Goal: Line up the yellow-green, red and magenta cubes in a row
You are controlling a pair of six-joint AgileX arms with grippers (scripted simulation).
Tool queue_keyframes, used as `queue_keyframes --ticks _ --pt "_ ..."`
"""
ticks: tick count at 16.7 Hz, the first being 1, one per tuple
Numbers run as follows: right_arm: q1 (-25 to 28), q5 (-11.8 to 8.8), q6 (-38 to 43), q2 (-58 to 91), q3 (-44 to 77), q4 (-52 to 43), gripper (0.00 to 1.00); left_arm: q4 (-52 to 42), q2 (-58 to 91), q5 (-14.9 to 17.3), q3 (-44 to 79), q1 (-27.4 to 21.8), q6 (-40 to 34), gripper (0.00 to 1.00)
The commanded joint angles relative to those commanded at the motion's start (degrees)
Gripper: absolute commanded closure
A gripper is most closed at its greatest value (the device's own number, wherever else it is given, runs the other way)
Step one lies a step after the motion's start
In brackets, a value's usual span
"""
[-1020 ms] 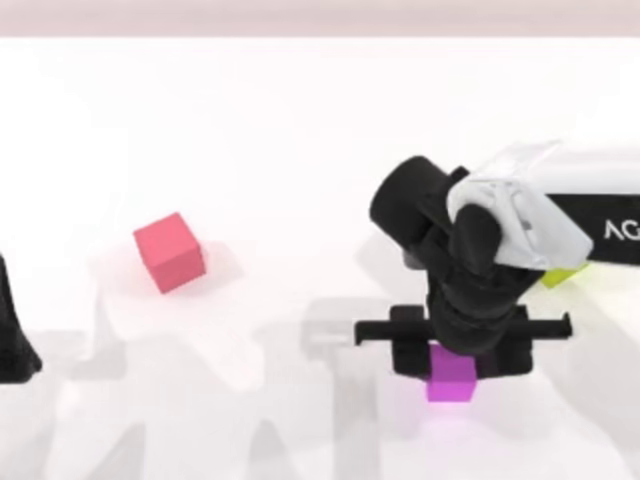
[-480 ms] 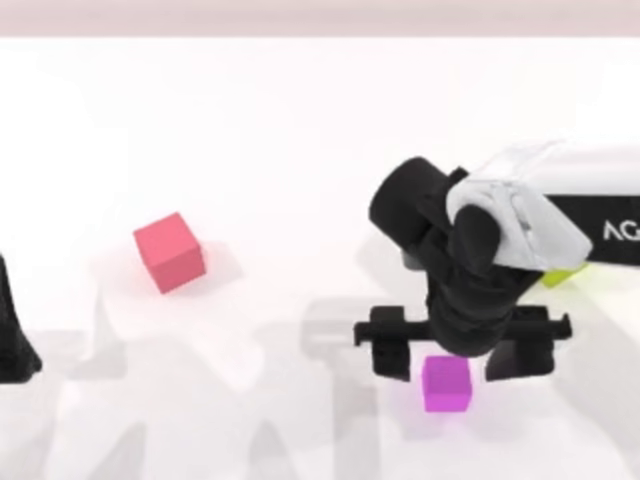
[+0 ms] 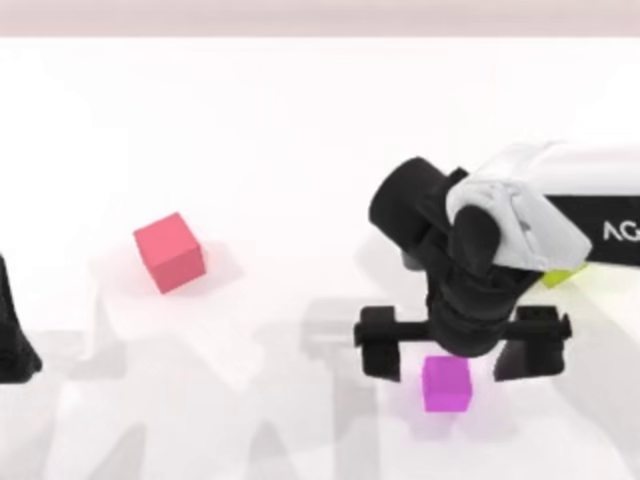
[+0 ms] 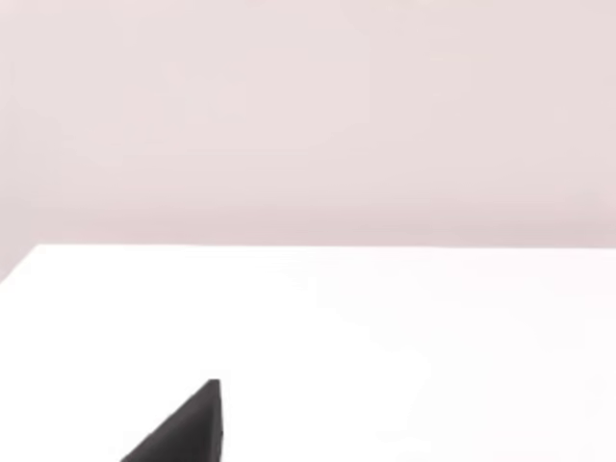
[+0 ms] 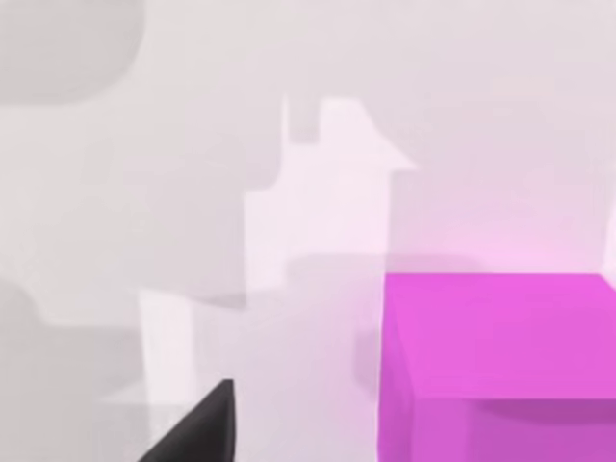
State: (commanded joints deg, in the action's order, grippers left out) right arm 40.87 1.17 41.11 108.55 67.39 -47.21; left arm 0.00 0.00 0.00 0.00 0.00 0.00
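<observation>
The small magenta cube (image 3: 446,384) rests on the table toward the front right, and fills a corner of the right wrist view (image 5: 500,356). My right gripper (image 3: 452,358) hovers just above and behind it, open, its two black fingers spread wide on either side and touching nothing; one fingertip (image 5: 197,433) shows well apart from the cube. The pinkish-red cube (image 3: 169,252) sits alone at the left-middle. Only a sliver of the yellow-green cube (image 3: 560,276) peeks out from under my right arm. My left arm (image 3: 14,335) is parked at the left edge, with one fingertip (image 4: 188,428) in its wrist view.
The white table stretches to a pale back wall (image 4: 308,115). The right arm's white body (image 3: 560,215) overhangs the right side of the table. Grey arm shadows lie across the front of the table.
My right gripper has opened and let go of the magenta cube, its fingers spreading wide. The cube now sits free on the table. The red cube and left arm have not moved.
</observation>
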Motion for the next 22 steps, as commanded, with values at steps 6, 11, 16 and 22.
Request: queue_keyframes --ticks 6,11,16,22 --pt "0.5 0.0 0.2 -3.0 5.9 -9.4 0.00 0.0 0.0 0.0 0.0 0.0 0.0 0.00" --pt "0.7 0.0 0.0 -5.6 9.6 -15.2 0.00 0.0 0.0 0.0 0.0 0.0 0.0 0.00" --pt "0.7 -0.1 -0.8 -7.1 7.8 -13.9 0.00 -1.3 1.8 0.1 1.8 -0.4 0.8 0.00" --pt "0.4 -0.8 -8.0 -26.7 -7.4 -3.1 0.00 -13.8 21.7 0.1 20.2 -3.5 8.6 0.00"
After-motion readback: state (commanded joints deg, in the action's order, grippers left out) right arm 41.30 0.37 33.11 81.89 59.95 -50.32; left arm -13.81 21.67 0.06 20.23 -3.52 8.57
